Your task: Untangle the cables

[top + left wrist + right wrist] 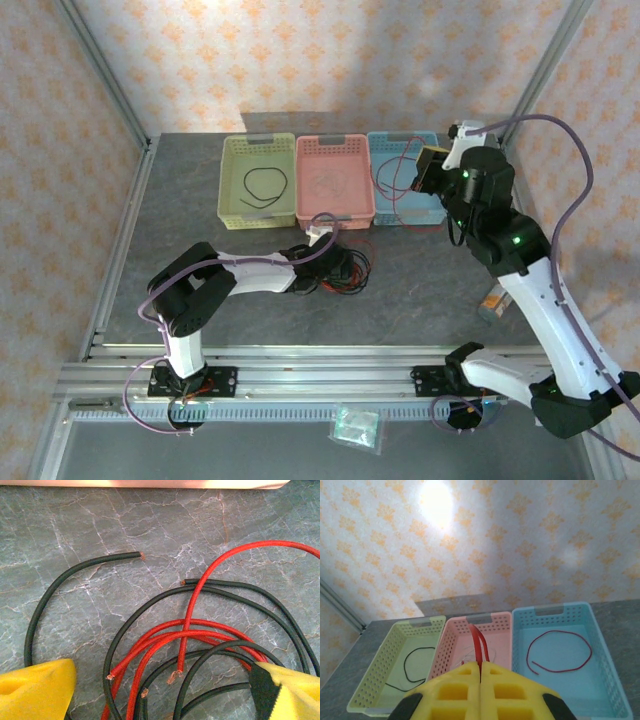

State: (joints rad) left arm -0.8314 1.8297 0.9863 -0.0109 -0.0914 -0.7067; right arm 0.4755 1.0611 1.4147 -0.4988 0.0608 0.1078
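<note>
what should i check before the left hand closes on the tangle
1. The left hand is open: ok.
2. It straddles the tangle: ok.
3. A single strand lies between its sides: not ok, several strands cross there.
4. The right hand is shut on a red cable: ok.
5. That red cable is free of the tangle: cannot tell.
6. The blue basket has room beside its red loop: ok.

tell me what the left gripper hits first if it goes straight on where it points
Probably the tangle of red and black cables on the table, lying between the left gripper's open fingers; how close is hard to judge.
</note>
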